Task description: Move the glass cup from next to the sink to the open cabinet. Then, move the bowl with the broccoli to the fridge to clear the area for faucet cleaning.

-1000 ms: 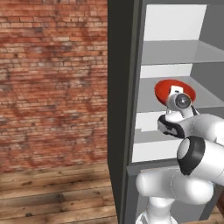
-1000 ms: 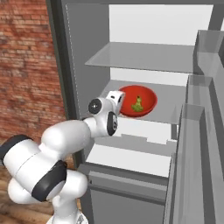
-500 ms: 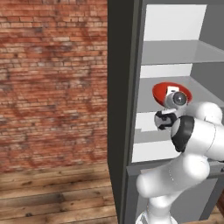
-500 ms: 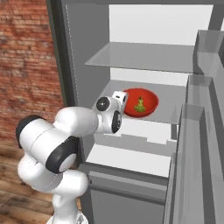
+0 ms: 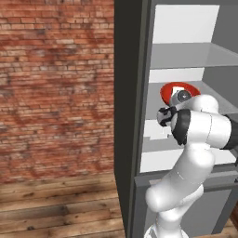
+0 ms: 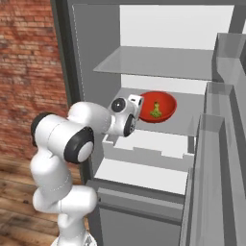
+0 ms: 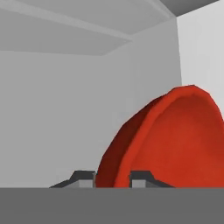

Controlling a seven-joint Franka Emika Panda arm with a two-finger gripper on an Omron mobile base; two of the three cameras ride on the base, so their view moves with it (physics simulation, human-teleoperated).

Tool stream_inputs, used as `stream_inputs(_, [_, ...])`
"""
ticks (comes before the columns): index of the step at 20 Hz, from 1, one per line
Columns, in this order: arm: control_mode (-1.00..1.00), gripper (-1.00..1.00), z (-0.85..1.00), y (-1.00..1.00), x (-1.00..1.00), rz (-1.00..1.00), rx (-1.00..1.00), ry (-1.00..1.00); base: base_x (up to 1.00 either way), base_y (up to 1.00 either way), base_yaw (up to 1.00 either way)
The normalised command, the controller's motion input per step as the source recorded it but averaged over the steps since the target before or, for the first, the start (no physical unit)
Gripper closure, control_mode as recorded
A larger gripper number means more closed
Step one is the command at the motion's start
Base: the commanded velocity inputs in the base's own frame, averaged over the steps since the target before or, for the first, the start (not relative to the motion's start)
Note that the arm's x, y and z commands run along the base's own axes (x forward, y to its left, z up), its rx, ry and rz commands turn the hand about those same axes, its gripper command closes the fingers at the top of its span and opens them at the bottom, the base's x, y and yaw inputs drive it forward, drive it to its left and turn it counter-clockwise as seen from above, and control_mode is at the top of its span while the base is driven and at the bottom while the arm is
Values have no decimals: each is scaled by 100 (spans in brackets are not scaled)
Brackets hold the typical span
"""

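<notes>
Placing the bowl with the broccoli (image 6: 156, 107) in the fridge (image 6: 144, 62)

Bowl held above the middle shelf (image 6: 190, 120), rim standing between the fingers (image 7: 84, 177); fingers narrow, close on the rim wall; next probably lowering it, opening wider and backing straight out; fingertips cut off at bottom of hand view; broccoli hidden there.

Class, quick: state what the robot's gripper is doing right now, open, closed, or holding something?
Gripper: its fingers straddle the rim of the red bowl above the fridge shelf; it is holding the bowl.
</notes>
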Motion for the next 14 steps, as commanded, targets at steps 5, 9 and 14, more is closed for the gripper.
stream_inputs(5, [-100,100,-23,-20,54,4,0,5,0,0,0])
stream_inputs(9, [-100,-100,-2,-4,16,1,0,2,0,0,0])
stream_inputs(14, [-100,-100,6,0,-48,0,0,-7,0,0,0])
